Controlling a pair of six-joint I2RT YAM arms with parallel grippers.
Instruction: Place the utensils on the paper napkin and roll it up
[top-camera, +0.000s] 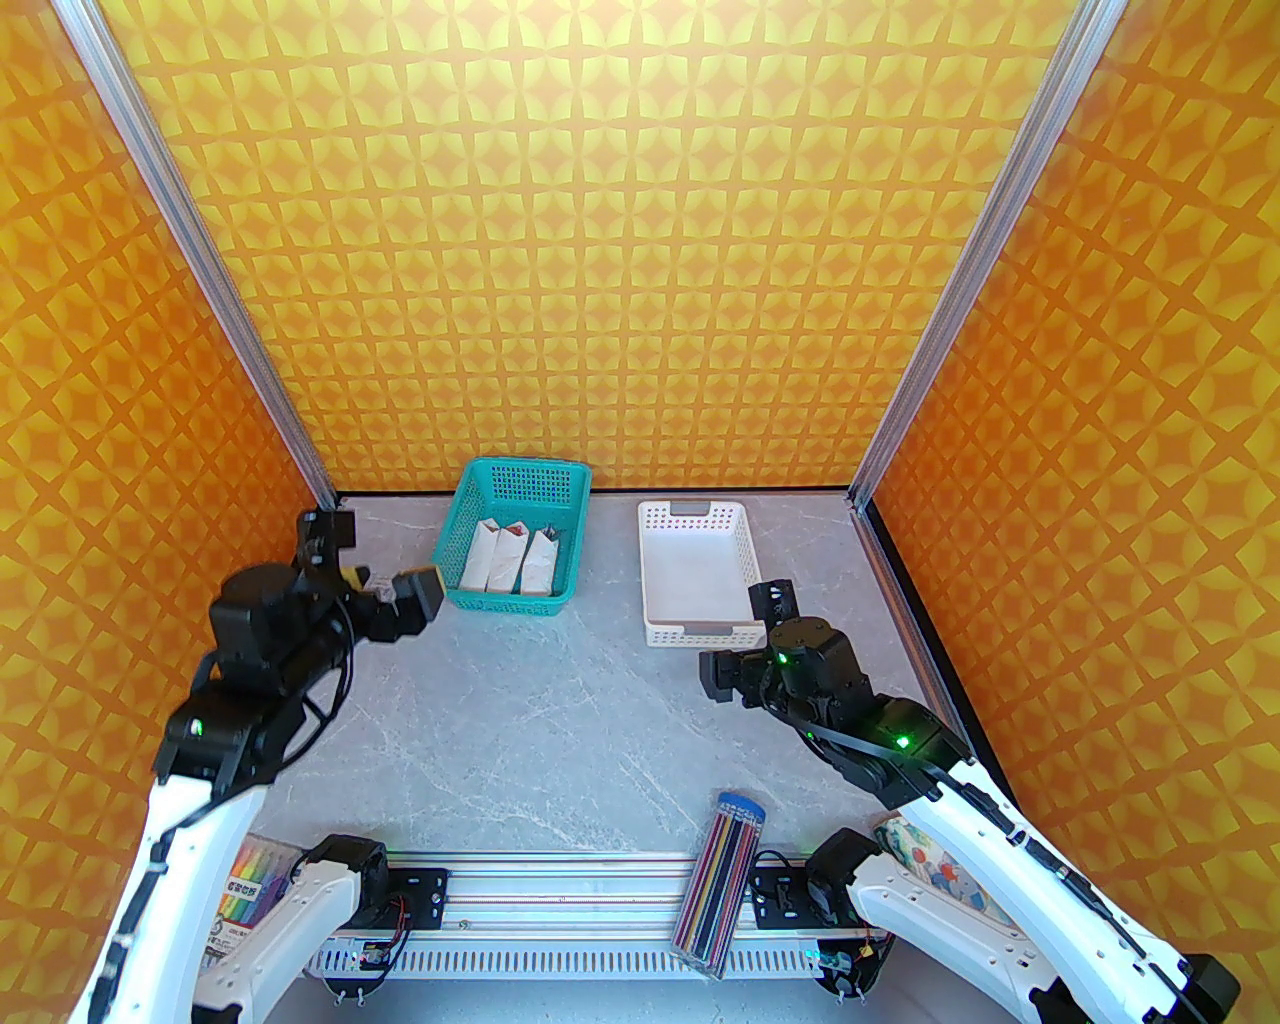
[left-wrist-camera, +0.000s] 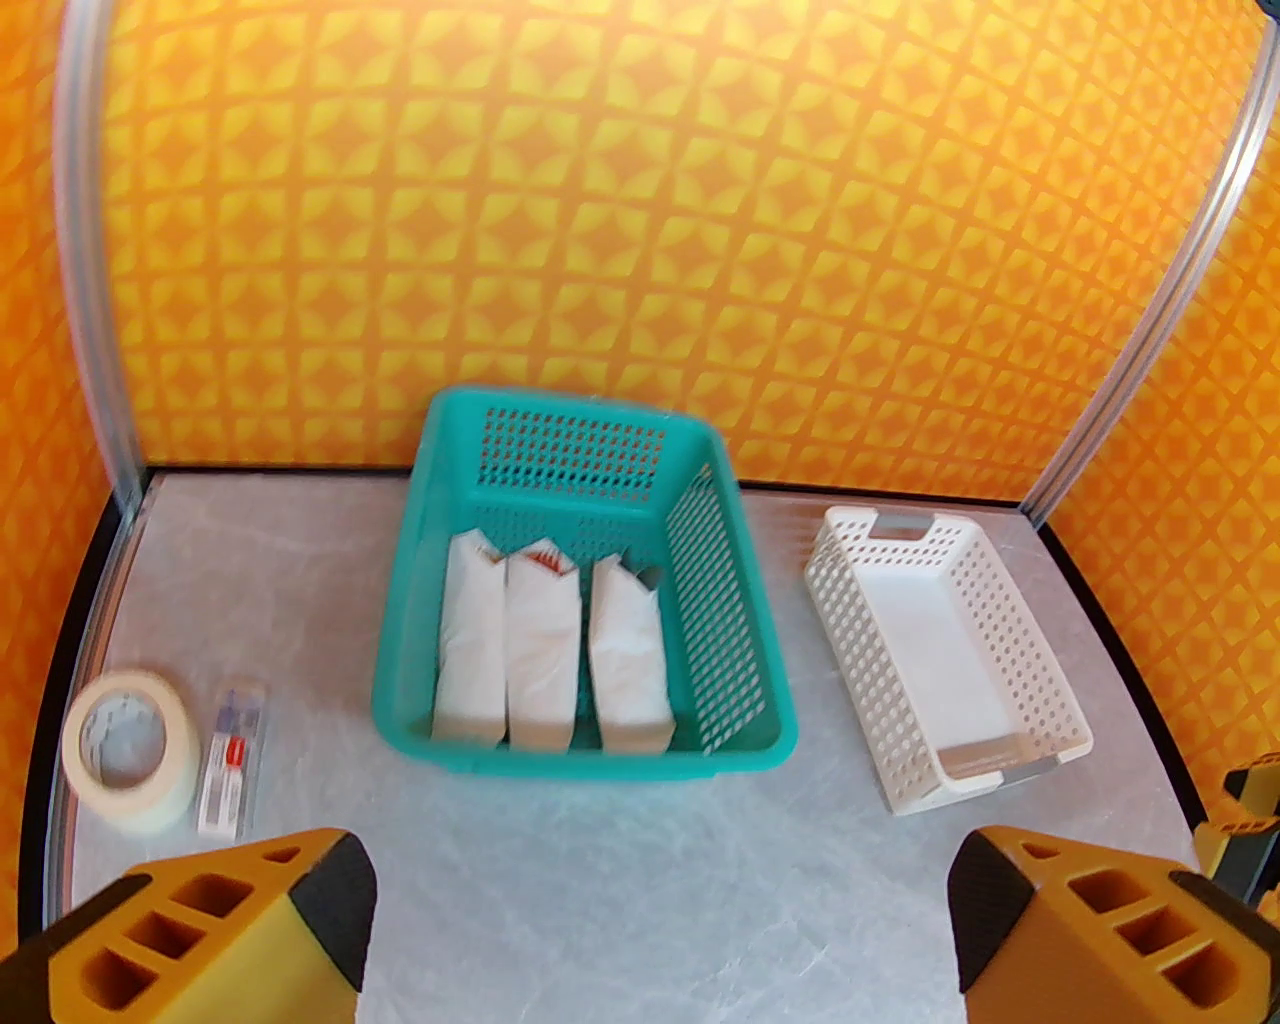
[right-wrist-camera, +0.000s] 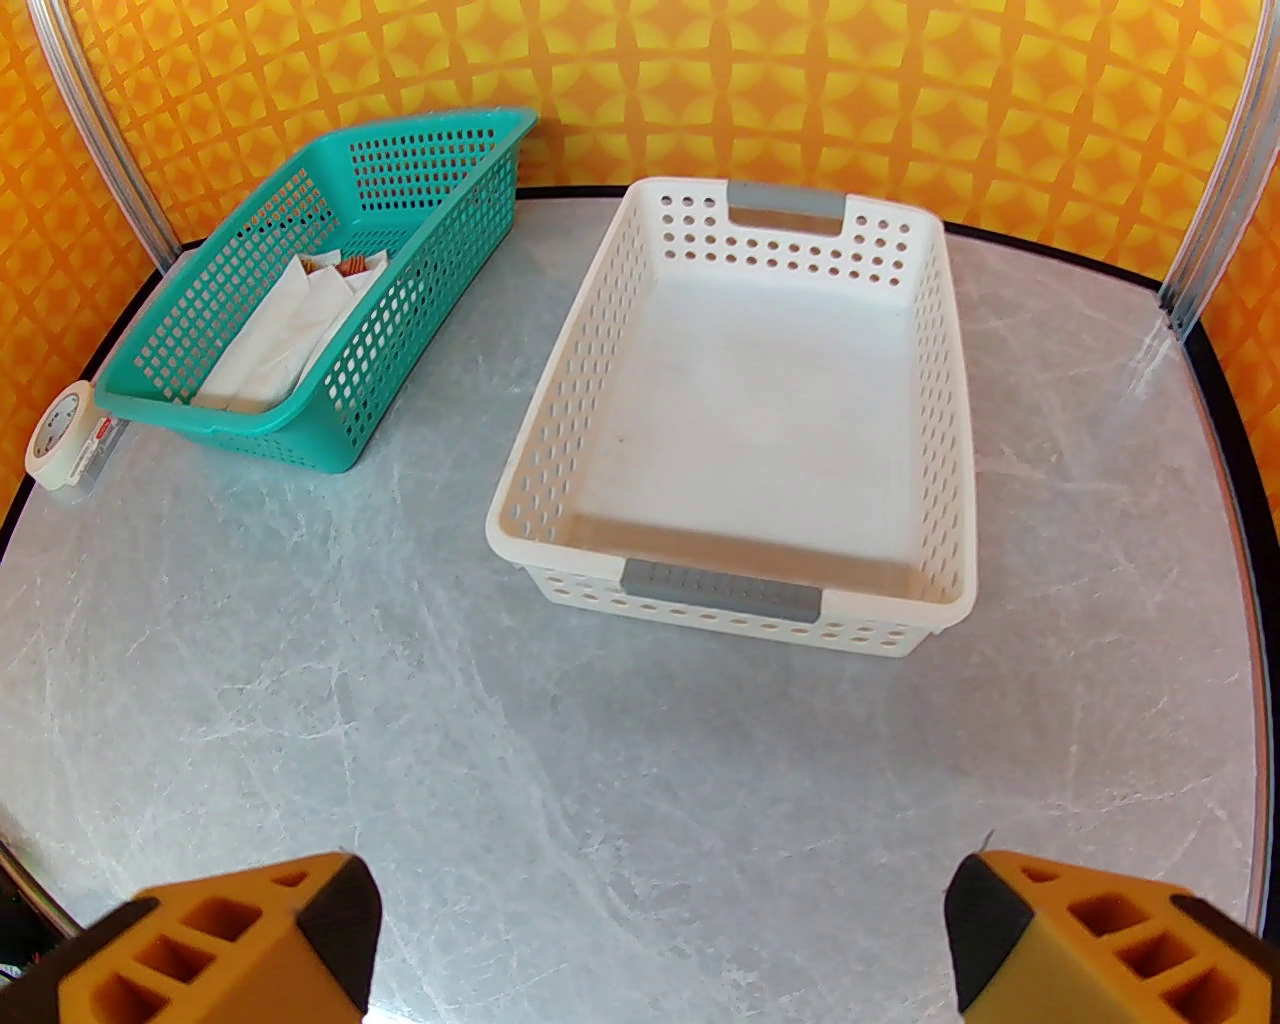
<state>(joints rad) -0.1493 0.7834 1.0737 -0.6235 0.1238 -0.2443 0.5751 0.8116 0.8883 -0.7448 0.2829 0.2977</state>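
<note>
Three paper napkins (left-wrist-camera: 628, 655), rolled, lie in the basket (left-wrist-camera: 590, 765) ahead of the left gripper (left-wrist-camera: 660, 910); it and the right gripper (right-wrist-camera: 660, 930) gape empty.

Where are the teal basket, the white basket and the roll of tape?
teal basket (left-wrist-camera: 585, 762), left wrist view, near rim.
white basket (right-wrist-camera: 720, 592), right wrist view, near grey handle.
roll of tape (left-wrist-camera: 140, 812), left wrist view, outer side.
</note>
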